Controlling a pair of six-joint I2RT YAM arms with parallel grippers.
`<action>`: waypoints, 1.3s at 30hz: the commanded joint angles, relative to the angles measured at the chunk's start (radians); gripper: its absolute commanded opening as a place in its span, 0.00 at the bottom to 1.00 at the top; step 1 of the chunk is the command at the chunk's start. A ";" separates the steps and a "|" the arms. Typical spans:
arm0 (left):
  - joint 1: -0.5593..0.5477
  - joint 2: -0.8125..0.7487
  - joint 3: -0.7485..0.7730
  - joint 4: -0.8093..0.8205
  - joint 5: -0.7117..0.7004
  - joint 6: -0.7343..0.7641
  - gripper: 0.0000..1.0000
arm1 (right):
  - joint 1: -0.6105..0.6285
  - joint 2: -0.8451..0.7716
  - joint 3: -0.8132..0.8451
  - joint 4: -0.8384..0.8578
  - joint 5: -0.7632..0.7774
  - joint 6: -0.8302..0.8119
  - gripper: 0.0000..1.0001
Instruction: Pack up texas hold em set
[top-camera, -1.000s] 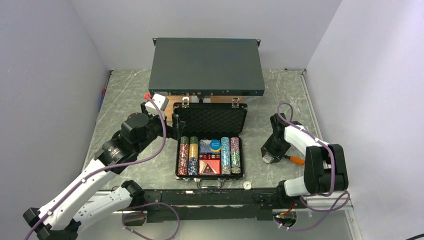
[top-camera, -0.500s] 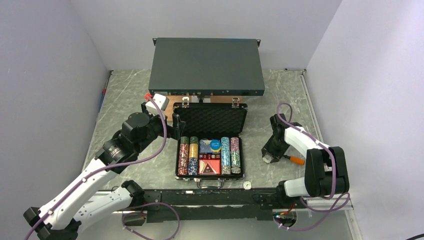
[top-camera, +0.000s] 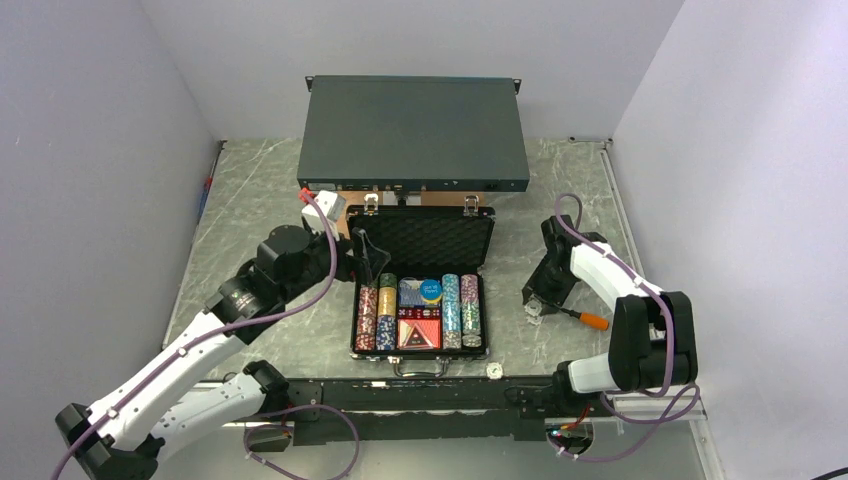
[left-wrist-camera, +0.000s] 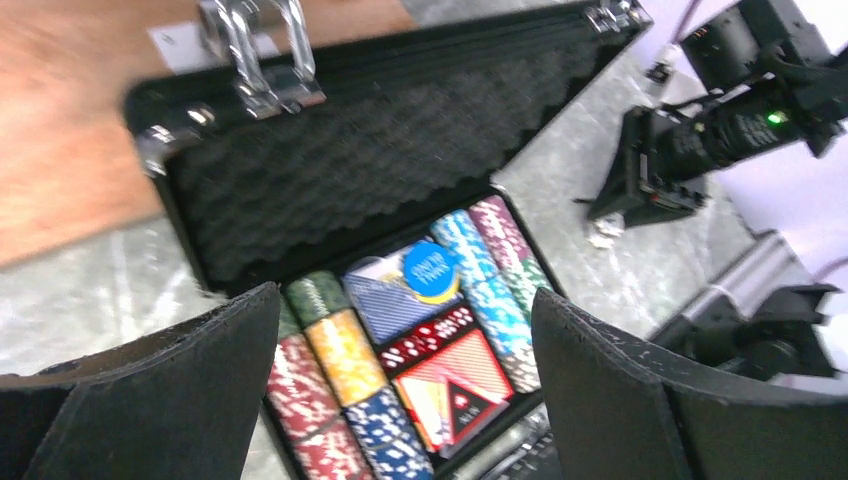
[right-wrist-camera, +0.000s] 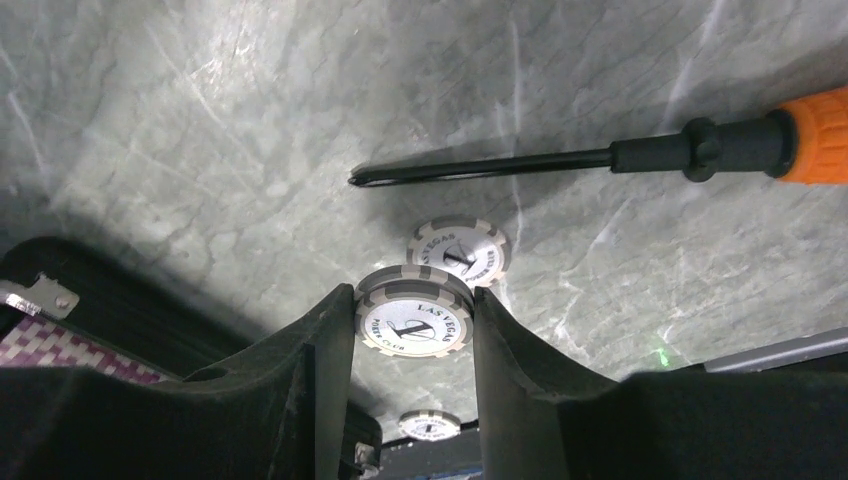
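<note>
The texas hold em set is a black case (top-camera: 425, 243), open, its foam lid (left-wrist-camera: 380, 160) standing up. Inside lie rows of coloured chips (top-camera: 462, 308), card decks, red dice and a blue disc (left-wrist-camera: 430, 270). My left gripper (top-camera: 362, 255) hovers open at the case's left rear corner, and its wrist view looks down into the case past the wide-apart fingers (left-wrist-camera: 620, 390). My right gripper (right-wrist-camera: 413, 298), right of the case, is shut on a white and grey poker chip (right-wrist-camera: 413, 326) just above the table. A second such chip (right-wrist-camera: 458, 250) lies flat beyond it.
An orange-handled screwdriver (top-camera: 585, 318) lies right of the right gripper, its tip (right-wrist-camera: 365, 179) pointing toward the case. A large dark grey rack box (top-camera: 414, 132) stands behind the case. Another white chip (top-camera: 494, 370) lies by the front rail.
My left arm has swung right, bringing its gripper up to the case's left rear corner. My right gripper has closed on the chip and shifted slightly back.
</note>
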 joint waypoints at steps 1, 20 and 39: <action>0.001 -0.023 -0.103 0.163 0.169 -0.213 0.95 | 0.003 -0.031 0.053 -0.071 -0.080 -0.023 0.00; -0.561 0.544 -0.366 1.324 -0.415 -0.373 0.80 | 0.112 -0.019 0.284 -0.271 -0.244 0.007 0.00; -0.574 0.942 -0.297 1.749 -0.334 -0.500 0.70 | 0.241 -0.013 0.345 -0.302 -0.280 0.075 0.00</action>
